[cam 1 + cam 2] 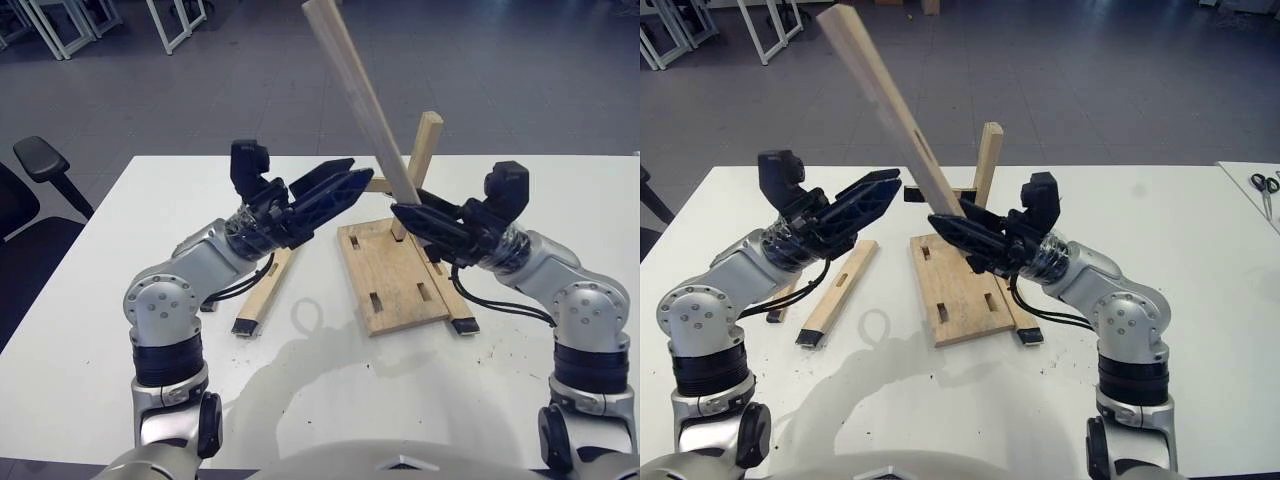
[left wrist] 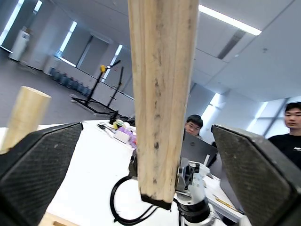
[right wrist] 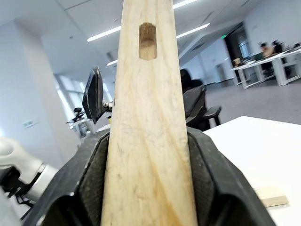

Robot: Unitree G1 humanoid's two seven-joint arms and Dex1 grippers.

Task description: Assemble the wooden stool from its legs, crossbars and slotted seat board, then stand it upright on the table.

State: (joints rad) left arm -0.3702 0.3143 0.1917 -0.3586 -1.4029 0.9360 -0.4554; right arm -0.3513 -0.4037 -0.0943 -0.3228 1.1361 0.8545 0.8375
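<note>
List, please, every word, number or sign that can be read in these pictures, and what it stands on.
None can be read.
The wooden leg and the seat board bear no print.
A small wall plate and a green sign, far off in the right wrist view: too blurred to read.

Silver-grey arms (image 1: 165,300) have rounded joint housings and black collars; looping black cables (image 1: 238,290) trail behind the matte black, wedge-fingered left hand (image 1: 357,172) and right hand (image 1: 410,214).
</note>
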